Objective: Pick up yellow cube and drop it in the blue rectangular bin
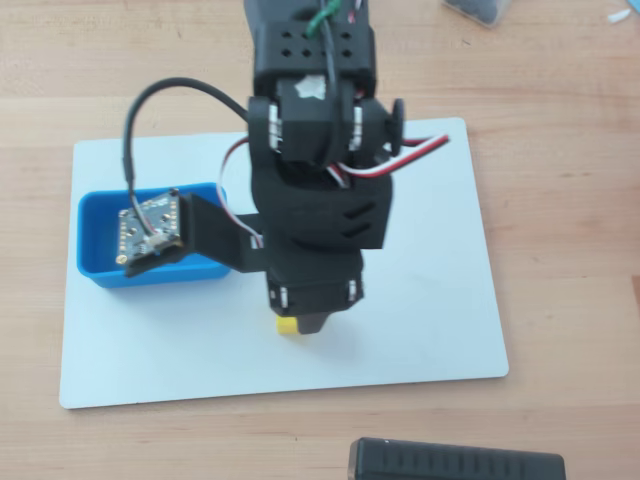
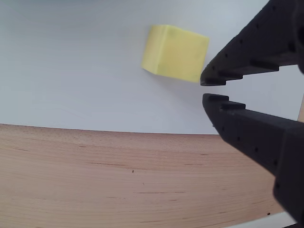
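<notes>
1 yellow cube (image 2: 175,53) on white sheet (image 2: 71,71), 1 blue bin (image 1: 95,245); end effector (image 2: 209,90) nearly closed, empty.

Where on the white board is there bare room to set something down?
The white board is bare to the right of the arm and along its front edge below the blue bin. It is crowded mid-board, where the gripper hangs beside the yellow cube, and at the left by the bin.

Arm (image 1: 315,200) over yellow cube (image 1: 287,327); blue bin (image 1: 95,235) left.
</notes>
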`<state>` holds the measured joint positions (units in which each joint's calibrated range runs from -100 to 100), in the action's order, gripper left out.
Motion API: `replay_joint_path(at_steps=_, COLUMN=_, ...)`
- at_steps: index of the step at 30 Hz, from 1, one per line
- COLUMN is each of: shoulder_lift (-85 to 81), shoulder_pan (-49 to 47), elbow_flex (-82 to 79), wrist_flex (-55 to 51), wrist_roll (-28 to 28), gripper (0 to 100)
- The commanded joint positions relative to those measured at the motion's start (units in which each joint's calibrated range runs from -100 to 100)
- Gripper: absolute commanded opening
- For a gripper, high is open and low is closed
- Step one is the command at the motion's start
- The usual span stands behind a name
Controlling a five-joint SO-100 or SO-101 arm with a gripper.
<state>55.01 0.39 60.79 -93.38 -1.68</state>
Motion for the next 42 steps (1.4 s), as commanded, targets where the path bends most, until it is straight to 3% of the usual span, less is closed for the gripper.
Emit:
replay_joint_path(at_steps=1, shoulder_lift=0.0, shoulder_pan=-1.3, elbow_flex=17.4, wrist_flex=-6.5, wrist_roll=2.0, gripper=0)
replay_joint_path(at_steps=6, shoulder_lift=-9.2, shoulder_pan=-0.4, elbow_flex=4.2, wrist_flex=-6.5, wrist_roll=3.1, gripper=0)
replay_joint_path(at_steps=13, shoulder_lift=-12.5, shoulder_pan=1.4, elbow_flex=0.1, wrist_flex=-6.6, wrist_roll=3.2, gripper=1)
replay_joint_path(at_steps=16, shoulder_lift=-15.4, shoulder_pan=1.8, elbow_flex=-0.2, wrist_flex=-6.6, wrist_roll=3.5, gripper=12)
replay_joint_path(at_steps=22, shoulder_lift=-20.4, shoulder_pan=3.5, elbow_flex=-7.2, wrist_flex=-6.6, wrist_roll=3.8, gripper=20)
replay_joint_path(at_steps=42, shoulder_lift=-14.3, shoulder_pan=1.4, elbow_flex=-10.5, wrist_flex=-6.5, wrist_roll=4.1, gripper=23)
